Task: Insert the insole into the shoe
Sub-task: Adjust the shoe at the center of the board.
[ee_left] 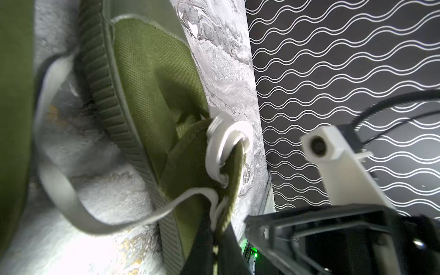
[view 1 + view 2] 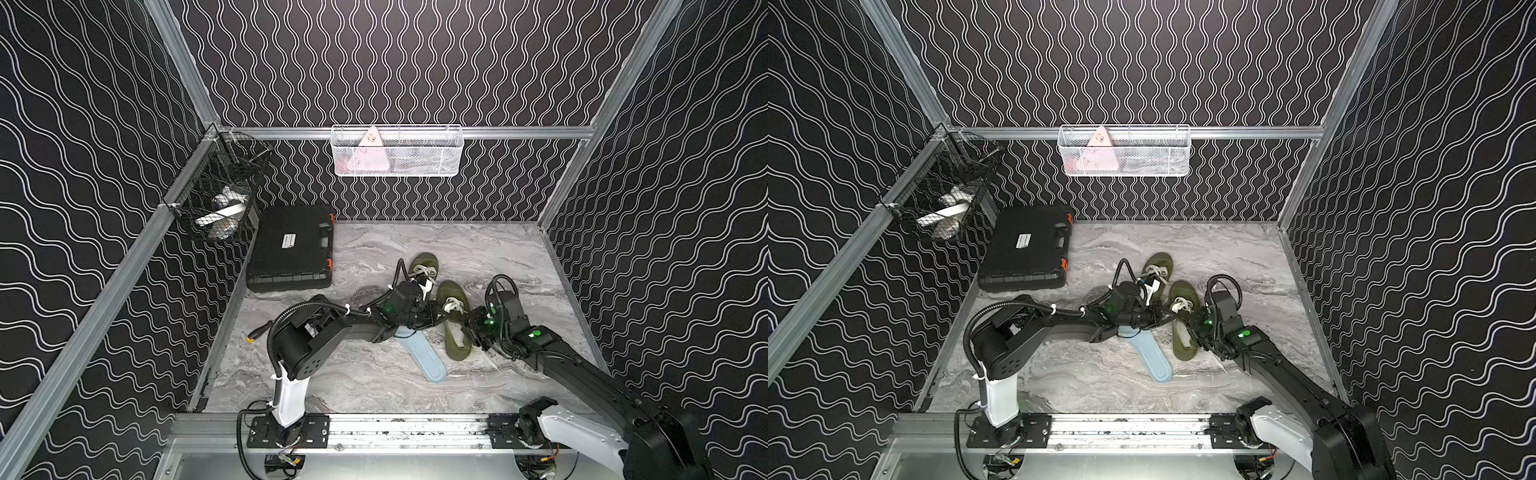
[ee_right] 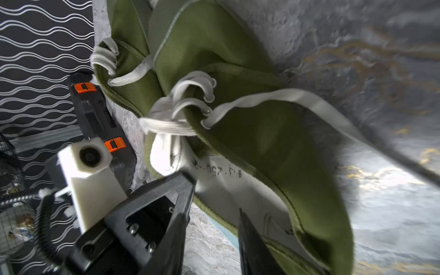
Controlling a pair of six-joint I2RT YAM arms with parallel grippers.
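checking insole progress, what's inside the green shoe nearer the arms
Inside the green shoe only pale lining with printed marks shows; the blue insole lies outside. Its toe end is hidden under the laced upper.

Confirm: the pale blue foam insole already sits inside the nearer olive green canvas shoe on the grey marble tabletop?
Not inside: the pale blue foam insole lies beside the nearer olive green canvas shoe on the grey marble tabletop, as both top views show.
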